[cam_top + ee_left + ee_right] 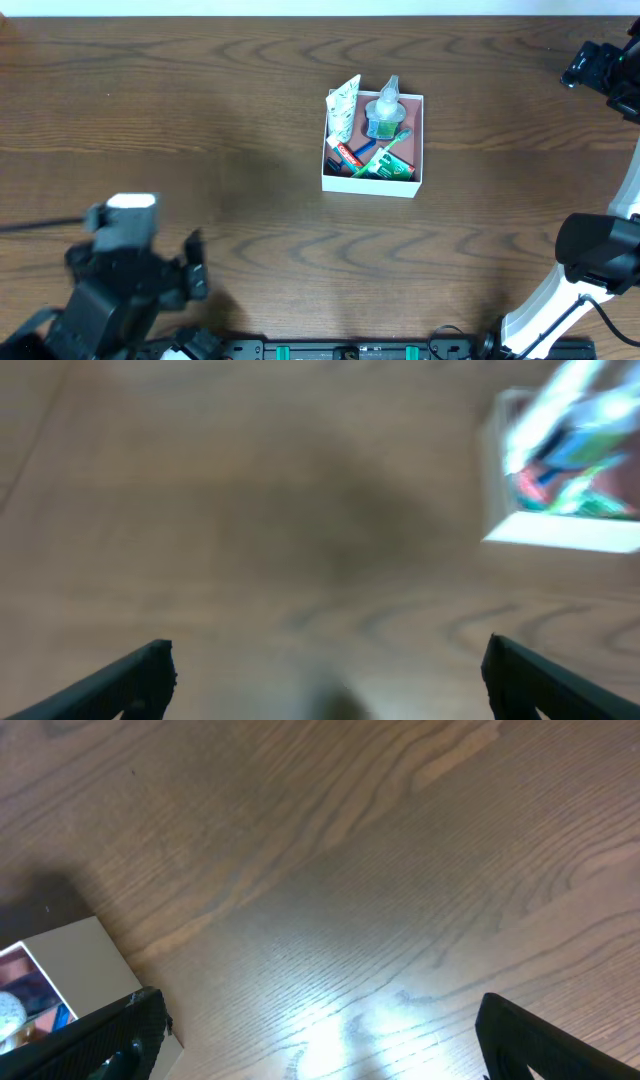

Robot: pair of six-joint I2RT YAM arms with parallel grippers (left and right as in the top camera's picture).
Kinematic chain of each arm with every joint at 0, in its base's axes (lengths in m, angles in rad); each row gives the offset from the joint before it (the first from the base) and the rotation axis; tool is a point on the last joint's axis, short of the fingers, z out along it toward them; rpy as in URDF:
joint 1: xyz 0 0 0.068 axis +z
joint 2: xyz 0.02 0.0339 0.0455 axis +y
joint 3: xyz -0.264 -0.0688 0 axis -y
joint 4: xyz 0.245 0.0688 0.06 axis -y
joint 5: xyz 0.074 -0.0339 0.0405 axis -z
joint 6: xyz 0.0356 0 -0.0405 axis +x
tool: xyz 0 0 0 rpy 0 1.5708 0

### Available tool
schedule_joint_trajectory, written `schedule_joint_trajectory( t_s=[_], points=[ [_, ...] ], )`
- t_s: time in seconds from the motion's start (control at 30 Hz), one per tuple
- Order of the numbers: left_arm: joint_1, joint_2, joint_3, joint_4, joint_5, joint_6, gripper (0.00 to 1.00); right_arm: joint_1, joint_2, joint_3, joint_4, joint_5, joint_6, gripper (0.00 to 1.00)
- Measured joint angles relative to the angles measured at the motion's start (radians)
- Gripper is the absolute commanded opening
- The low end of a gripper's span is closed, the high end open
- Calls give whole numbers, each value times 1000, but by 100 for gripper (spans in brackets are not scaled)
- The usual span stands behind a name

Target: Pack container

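L hand (330, 660) wide open, empty, R hand (320, 1010) likewise

The table (200, 100) is dark grained wood, smooth and slightly glossy (glare beside the container (368, 183)), whose white walls look matt.

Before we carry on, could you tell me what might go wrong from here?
The tube leans over the container's rim; a nudge could tip it out. The bottle seems to stand behind other items and might shift. The left wrist view is blurred, so guiding the open left gripper by it looks unreliable.
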Motion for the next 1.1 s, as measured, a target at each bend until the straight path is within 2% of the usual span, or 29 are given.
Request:
schedule_joint_trajectory(
  t_s=[0.03,0.13,0.33,0.57,1.1],
  points=[
    [0,-14,0,-64,-21,-57,98,0,0,0,0,0,0,99],
    [1,-50,-5,-66,-45,-171,98,0,0,0,0,0,0,99],
    [1,-120,-31,-66,-18,-269,98,0,0,0,0,0,0,99],
    [1,-141,-32,-66,51,-296,98,0,0,0,0,0,0,99],
    [1,-141,-32,-66,76,-311,98,0,0,0,0,0,0,99]
  ],
)
